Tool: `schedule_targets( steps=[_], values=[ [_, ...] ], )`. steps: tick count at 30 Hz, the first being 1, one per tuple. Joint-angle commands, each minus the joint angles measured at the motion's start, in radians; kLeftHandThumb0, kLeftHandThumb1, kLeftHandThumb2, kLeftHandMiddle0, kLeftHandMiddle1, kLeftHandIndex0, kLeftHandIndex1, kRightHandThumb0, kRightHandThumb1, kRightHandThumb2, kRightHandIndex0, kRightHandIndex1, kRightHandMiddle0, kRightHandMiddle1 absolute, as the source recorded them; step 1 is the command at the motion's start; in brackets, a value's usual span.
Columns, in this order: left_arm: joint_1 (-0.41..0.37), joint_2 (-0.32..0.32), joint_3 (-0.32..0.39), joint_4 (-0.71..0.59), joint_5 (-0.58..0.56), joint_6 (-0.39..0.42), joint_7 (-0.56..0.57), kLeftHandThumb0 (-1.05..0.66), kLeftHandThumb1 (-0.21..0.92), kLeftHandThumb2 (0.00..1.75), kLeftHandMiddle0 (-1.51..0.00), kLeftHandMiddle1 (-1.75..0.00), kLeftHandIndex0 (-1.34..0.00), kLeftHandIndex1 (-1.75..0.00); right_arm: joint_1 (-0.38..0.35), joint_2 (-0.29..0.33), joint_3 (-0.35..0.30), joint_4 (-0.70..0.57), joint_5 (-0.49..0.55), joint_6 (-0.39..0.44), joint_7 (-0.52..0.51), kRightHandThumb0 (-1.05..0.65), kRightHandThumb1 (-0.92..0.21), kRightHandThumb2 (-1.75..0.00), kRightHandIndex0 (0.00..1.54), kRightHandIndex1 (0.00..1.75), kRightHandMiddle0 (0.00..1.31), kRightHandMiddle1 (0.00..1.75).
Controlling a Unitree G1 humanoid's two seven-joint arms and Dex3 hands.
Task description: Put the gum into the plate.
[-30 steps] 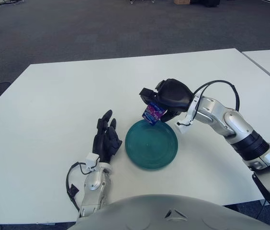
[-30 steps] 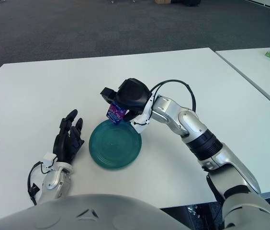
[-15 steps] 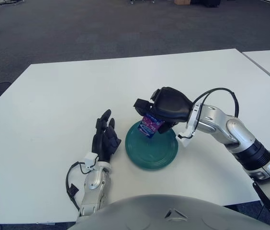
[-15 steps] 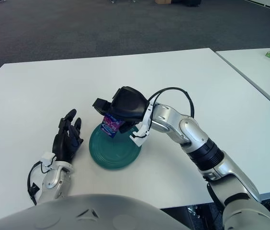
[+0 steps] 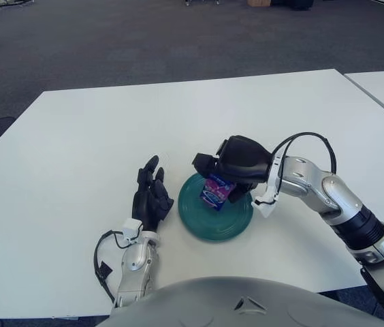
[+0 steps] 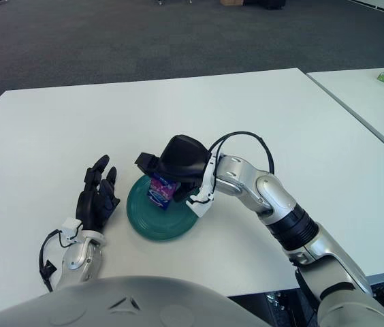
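Gum pack (image 5: 217, 190) sits over the green plate (image 5: 236, 216), clamped in the right hand (image 5: 241, 159). Left hand (image 5: 150, 196) shows at the plate's nine o'clock, fingers apart.

Plate (image 5: 205, 221): teal, smooth, glossy, plastic-looking. Gum pack (image 5: 217, 190): shiny printed wrapper, purple-blue. Table (image 5: 76, 136): matt white, smooth. Right hand (image 5: 236, 160) and left hand (image 5: 151, 197): matt black casing; forearms satin silver metal.
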Motion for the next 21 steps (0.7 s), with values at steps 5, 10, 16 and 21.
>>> schedule_targets(
  steps=[5, 10, 16, 21],
  values=[
    [0.003, -0.038, -0.011, 0.011, -0.026, 0.074, -0.002, -0.85, 0.92, 0.9, -0.36, -0.02, -0.02, -0.66, 0.026, 0.003, -0.009, 0.014, 0.04, -0.004, 0.033, -0.46, -0.84, -0.67, 0.38, 1.66, 0.21, 1.68],
    [0.001, -0.034, -0.009, 0.008, -0.043, 0.088, -0.007, -0.84, 0.92, 0.9, -0.33, -0.01, 0.0, -0.65, 0.016, -0.024, -0.013, 0.043, 0.035, -0.058, 0.034, -0.85, -0.91, -0.82, 0.23, 0.57, 0.03, 0.9],
    [0.002, -0.03, -0.009, 0.01, 0.005, 0.099, 0.032, -0.87, 0.92, 0.93, -0.29, 0.0, 0.0, -0.62, 0.021, -0.041, -0.025, 0.067, 0.041, -0.098, 0.018, -0.98, -0.92, -0.94, 0.09, 0.08, 0.0, 0.28],
    [-0.004, -0.036, 0.0, 0.024, -0.003, 0.081, 0.035, -0.9, 0.92, 0.95, -0.29, 0.0, 0.0, -0.61, 0.018, -0.037, -0.039, 0.104, 0.035, -0.156, -0.044, -1.03, -0.92, -0.96, 0.02, 0.01, 0.0, 0.06]
  ],
)
